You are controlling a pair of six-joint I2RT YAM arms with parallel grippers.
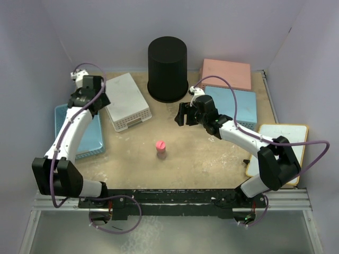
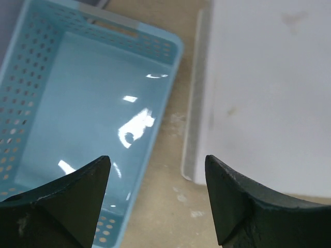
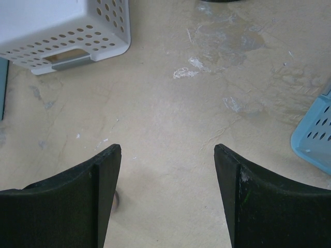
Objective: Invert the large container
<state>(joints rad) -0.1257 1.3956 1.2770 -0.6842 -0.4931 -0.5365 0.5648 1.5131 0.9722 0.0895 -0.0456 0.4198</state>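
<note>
Tall round black bin (image 1: 167, 69) at 12 o'clock on the bench (image 1: 212, 159), touched by neither arm. Left gripper (image 2: 158, 160) spread wide above blue basket (image 2: 88, 103) (white basket (image 2: 269, 77) just beside). Right gripper (image 3: 168, 147) spread, empty, at the bin's 5 o'clock.

We see plain pale lilac-grey walls (image 1: 106, 26) closing in the back and both sides of a scuffed sandy-beige tabletop (image 1: 206, 159) smeared with white marks (image 3: 186, 73); a silver metal rail (image 1: 296, 200) edges its near side.
</note>
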